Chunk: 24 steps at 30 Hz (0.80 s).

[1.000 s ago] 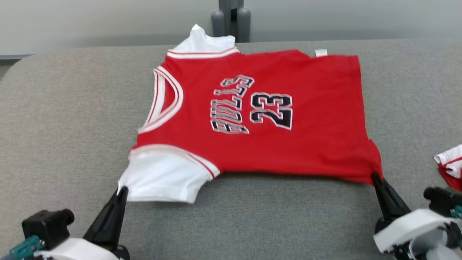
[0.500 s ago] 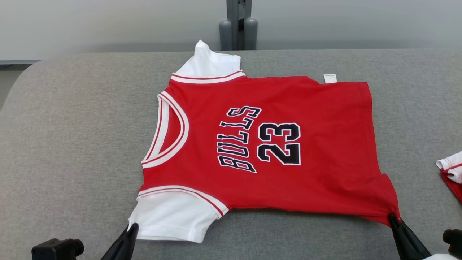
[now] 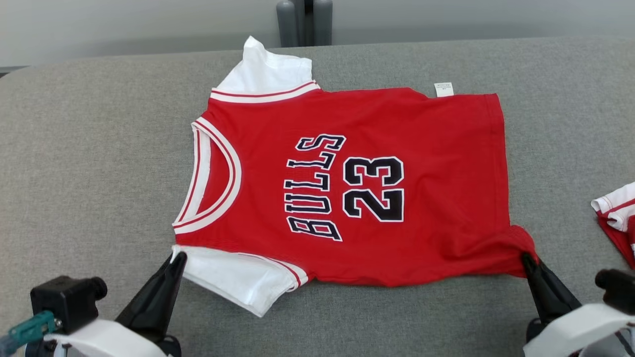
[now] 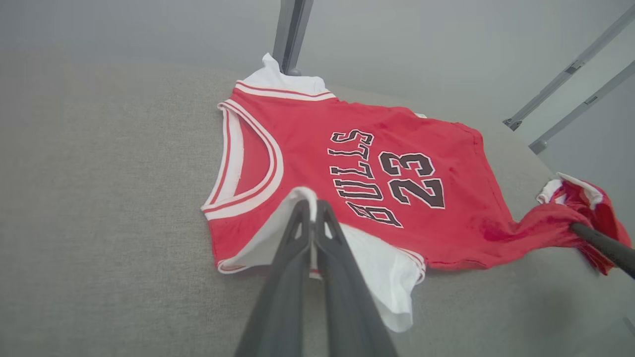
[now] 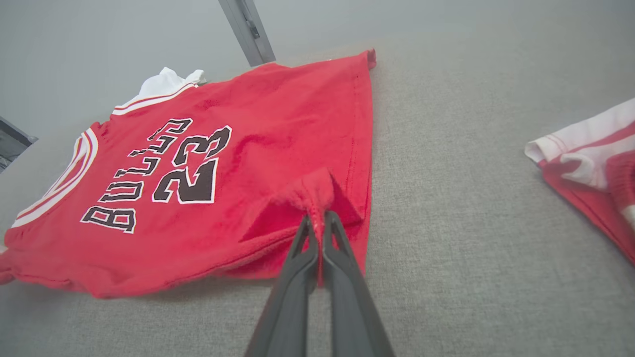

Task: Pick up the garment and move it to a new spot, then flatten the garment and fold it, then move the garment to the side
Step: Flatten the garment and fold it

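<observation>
Underneath: a grey, cloth-covered worktop (image 3: 74,173) is seen spanning the head view, its far left corner rounded.
Left fingers (image 3: 176,263): found at the lower left and pressed fully together. The edge of the white near sleeve (image 3: 238,277) is pinched between the tips. In the left wrist view that white cloth is drawn up over the tips.
Right fingers (image 3: 528,263): found at the lower right and closed tight. The red hem corner (image 3: 516,240) is clamped between them. In the right wrist view it is gathered into a small raised peak.
Garment (image 3: 421,163): a red jersey with white sleeves, lettered "BULLS 23". It is laid print-up across the middle of the worktop, collar toward the robot's left and hem toward its right. Most of it is spread flat; the near edge is rumpled between the two grips.
Second garment (image 3: 617,218): a red and white piece is bunched at the right edge, apart from the jersey.
Tag (image 3: 443,89): a small white label is seen at the jersey's far edge.
Far sleeve (image 3: 265,69): its tip nearly reaches the worktop's back edge.
Posts (image 3: 303,22): two grey uprights are seen just behind that edge.
Room: a plain pale grey wall (image 3: 124,25) is seen beyond; slanted grey bars (image 4: 565,74) are shown in the left wrist view.
</observation>
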Tool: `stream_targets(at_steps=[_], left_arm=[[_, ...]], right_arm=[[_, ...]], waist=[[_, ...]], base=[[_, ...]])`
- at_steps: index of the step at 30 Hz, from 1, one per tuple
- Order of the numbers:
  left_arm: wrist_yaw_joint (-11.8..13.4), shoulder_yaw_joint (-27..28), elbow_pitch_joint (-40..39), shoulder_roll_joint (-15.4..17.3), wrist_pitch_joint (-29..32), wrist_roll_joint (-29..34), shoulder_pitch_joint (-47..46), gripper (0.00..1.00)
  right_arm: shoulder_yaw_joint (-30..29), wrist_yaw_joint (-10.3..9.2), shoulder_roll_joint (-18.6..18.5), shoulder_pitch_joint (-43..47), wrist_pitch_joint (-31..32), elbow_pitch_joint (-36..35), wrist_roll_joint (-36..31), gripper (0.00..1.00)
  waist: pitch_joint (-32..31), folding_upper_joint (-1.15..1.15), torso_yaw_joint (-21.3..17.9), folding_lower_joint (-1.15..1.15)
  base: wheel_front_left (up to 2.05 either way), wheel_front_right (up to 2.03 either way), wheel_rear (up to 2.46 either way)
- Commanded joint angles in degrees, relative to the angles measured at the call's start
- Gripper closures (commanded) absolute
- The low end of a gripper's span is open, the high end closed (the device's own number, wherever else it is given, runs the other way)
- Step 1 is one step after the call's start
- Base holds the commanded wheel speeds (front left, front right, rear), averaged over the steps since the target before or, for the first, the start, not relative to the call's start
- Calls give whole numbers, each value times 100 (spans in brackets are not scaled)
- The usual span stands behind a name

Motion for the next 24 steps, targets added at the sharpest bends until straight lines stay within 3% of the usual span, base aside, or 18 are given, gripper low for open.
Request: stream_targets(at_steps=[1, 24], left_arm=[[-54, 10, 51, 5, -29, -19, -163, 100], [-815, 4, 2756, -622, -481, -428, -2770, 100]], right_arm=[[19, -2, -10, -145, 4, 18, -53, 100], [374, -2, -120, -2532, -465, 2202, 226, 100]], waist=[[78, 0, -33, 0], [768, 0, -176, 0]], base=[[0, 0, 0], [0, 0, 0]])
